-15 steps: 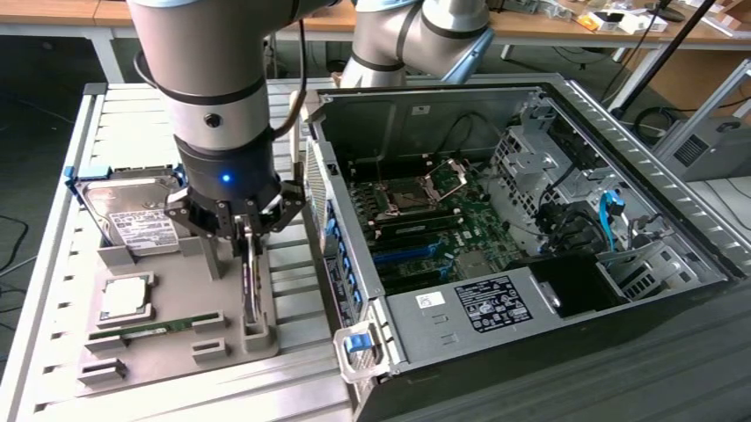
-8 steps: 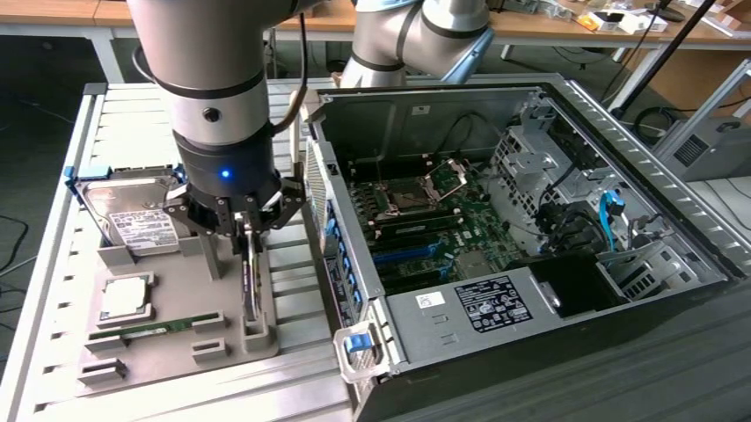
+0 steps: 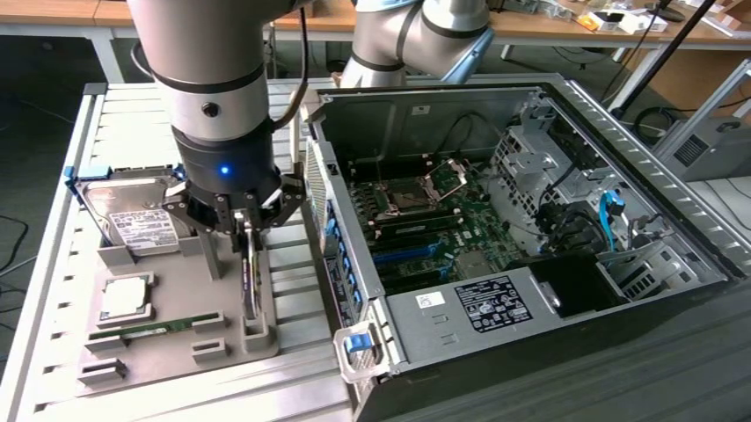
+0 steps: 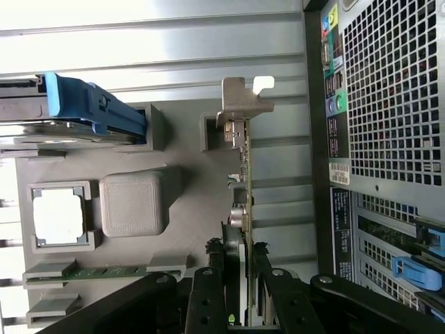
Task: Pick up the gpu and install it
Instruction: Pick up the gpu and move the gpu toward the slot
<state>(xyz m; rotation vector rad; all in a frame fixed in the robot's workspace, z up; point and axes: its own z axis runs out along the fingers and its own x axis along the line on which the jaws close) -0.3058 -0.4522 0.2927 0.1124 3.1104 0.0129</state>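
Between the jaws, gpu [image 4: 244,182] stands edgewise, paralleling case [image 4: 389,104].

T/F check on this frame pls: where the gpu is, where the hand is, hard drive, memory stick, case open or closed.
1. The gpu stands on edge in the grey fixture tray. True.
2. The gpu is seated on the motherboard. False: it sits in the tray, outside the PC case.
3. The hand is down at the gpu. True.
4. The hard drive lies inside the case. False: the hard drive stands in the tray, at the exterior view's left.
5. The case side is closed. False: it is open, with the motherboard exposed.
6. The memory stick lies in the tray. True.
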